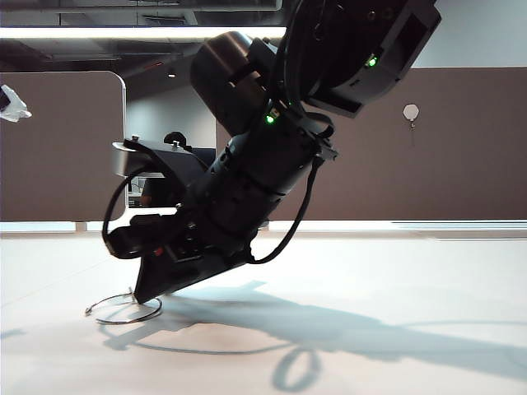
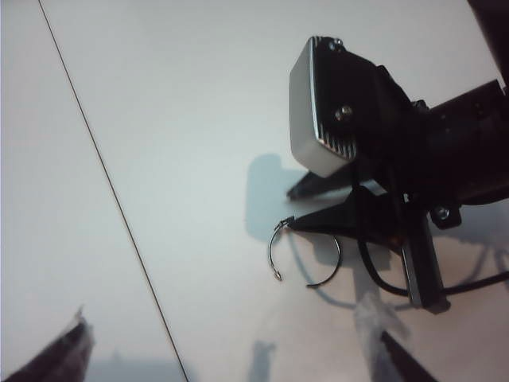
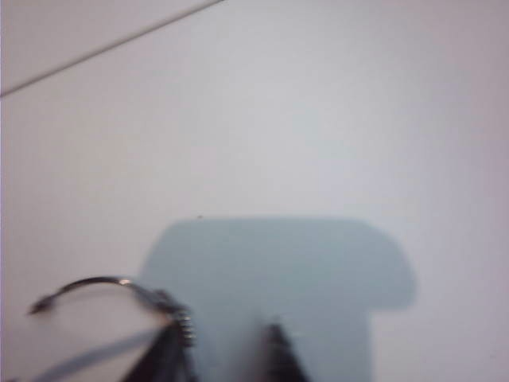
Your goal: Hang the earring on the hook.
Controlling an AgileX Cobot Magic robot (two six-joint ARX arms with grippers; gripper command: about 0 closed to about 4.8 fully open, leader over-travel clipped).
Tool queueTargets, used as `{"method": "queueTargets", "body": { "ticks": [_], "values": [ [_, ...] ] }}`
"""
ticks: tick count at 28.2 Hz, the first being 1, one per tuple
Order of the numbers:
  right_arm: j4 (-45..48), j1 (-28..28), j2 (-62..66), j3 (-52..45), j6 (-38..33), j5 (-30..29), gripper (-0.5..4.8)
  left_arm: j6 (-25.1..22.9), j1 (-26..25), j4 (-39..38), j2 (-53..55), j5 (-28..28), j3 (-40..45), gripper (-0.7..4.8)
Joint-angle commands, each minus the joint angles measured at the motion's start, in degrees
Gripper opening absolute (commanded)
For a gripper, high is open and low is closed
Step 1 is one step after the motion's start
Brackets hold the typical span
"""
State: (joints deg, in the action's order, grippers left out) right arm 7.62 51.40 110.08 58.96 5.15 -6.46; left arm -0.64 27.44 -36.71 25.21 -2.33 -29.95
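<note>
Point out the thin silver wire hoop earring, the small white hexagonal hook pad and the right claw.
Thin silver wire hoop earring (image 2: 274, 253): left wrist view, on the hoop's curved wire.
Small white hexagonal hook pad (image 1: 411, 111): exterior view, pad's centre.
Right claw (image 2: 296, 208): left wrist view, between fingertips.

- An office or lab space: long ceiling light strip (image 1: 140, 32), brown partition panels (image 1: 62, 148).
- Bare white tabletop (image 1: 395, 280) serving as a robot workstation.

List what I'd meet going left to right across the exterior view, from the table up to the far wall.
Earring lying on the table → right tool, tips down at the hoop → hook on the far brown wall. The left tool is not in this view.
</note>
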Motion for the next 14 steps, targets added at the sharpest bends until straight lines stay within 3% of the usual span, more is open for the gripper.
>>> {"method": "queueTargets", "body": {
  "ticks": [1,3,10,14],
  "values": [
    [-7.02,0.39,1.07,-0.79,-0.74,-1.11,0.79,-0.46,0.02,0.39,0.02,0.17,-0.31,4.79],
    [-7.80,0.35,1.07,-0.79,-0.72,-1.14,-0.10,-0.46,0.02,0.42,0.02,0.17,-0.31,4.79],
    [-6.73,-1.60,-2.95,1.27,-0.70,-0.87,-0.07,-0.44,0.02,2.38,0.02,1.20,-0.31,4.79],
    [-4.07,-6.51,-11.80,5.22,-0.66,0.90,-0.07,0.76,0.02,12.20,0.04,1.16,-0.39,4.79]
  ]
}}
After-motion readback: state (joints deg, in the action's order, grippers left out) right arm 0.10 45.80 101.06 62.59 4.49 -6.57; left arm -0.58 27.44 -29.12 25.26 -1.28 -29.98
